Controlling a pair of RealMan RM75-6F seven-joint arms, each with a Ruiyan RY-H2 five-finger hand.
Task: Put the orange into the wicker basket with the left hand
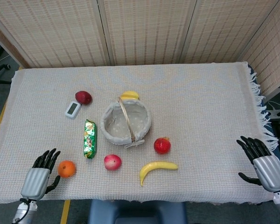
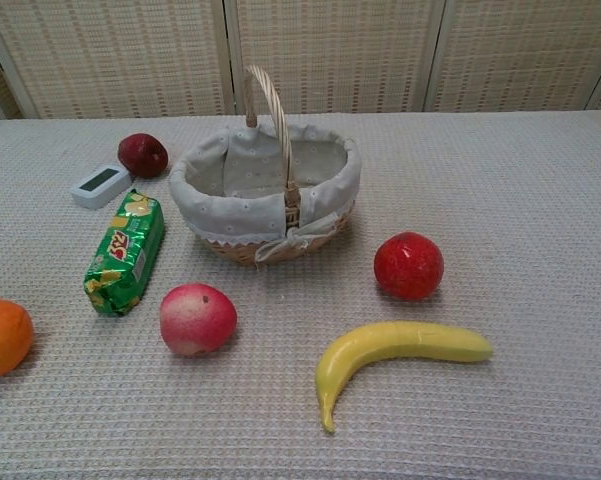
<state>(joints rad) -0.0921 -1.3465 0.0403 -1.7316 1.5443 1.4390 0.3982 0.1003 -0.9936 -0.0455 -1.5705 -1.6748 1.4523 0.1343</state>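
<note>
The orange (image 1: 66, 168) lies near the table's front left corner; the chest view shows the orange (image 2: 2, 337) at its left edge. My left hand (image 1: 40, 177) hovers just left of the orange with fingers spread, holding nothing. The wicker basket (image 1: 126, 122) with a pale cloth lining and an upright handle stands mid-table, and the chest view shows the basket (image 2: 267, 190) with nothing inside. My right hand (image 1: 263, 162) is open at the table's front right edge, far from everything. Neither hand shows in the chest view.
Between orange and basket lie a green snack packet (image 1: 89, 138) and a pink apple (image 1: 112, 162). A banana (image 1: 156, 169) and red pomegranate (image 1: 162, 145) sit right of them. A dark red fruit (image 1: 83, 97), a small white timer (image 1: 72, 109) and a yellow fruit (image 1: 129, 95) are further back.
</note>
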